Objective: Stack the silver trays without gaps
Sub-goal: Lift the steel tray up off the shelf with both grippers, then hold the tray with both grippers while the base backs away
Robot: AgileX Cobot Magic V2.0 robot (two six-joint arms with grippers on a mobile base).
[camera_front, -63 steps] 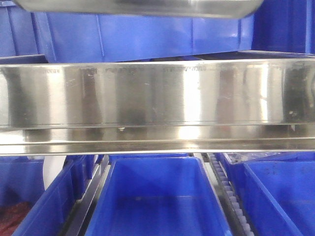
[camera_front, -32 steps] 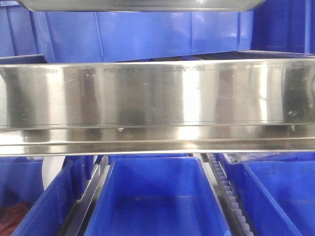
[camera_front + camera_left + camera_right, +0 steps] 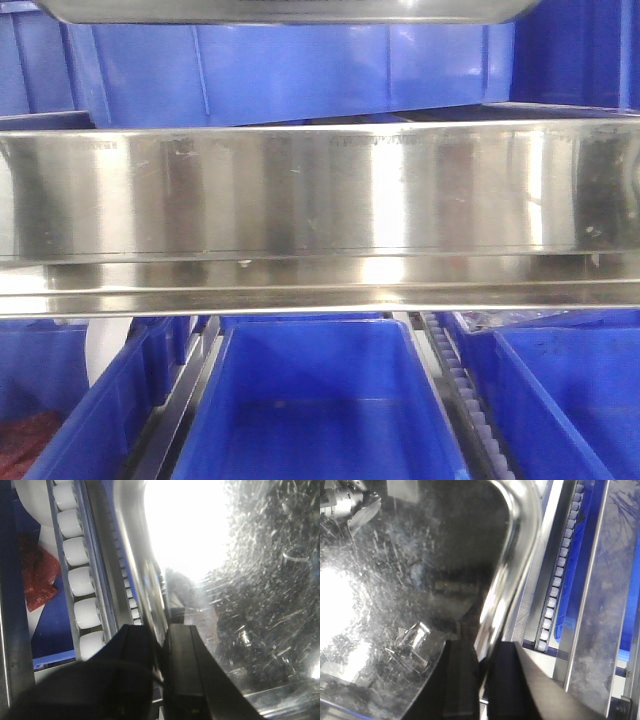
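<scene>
- Blue plastic bins fill the background above and below a long steel shelf rail.
- One silver tray hangs at the front view's top edge, above the rail.
- Left tool is closed tight on the tray's rim.
- Right tool pinches the rim too.

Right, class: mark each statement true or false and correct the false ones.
The left tool clamps the rim of the shallow scuffed stainless steel tray. True.
The right tool hangs open. False: the right tool is shut on the tray's rim.
In the front view the tray lies below the long brushed-steel shelf rail. False: it shows above the rail, at the top edge.
In the left wrist view, white cylindrical rollers run beside the tray. True.
</scene>
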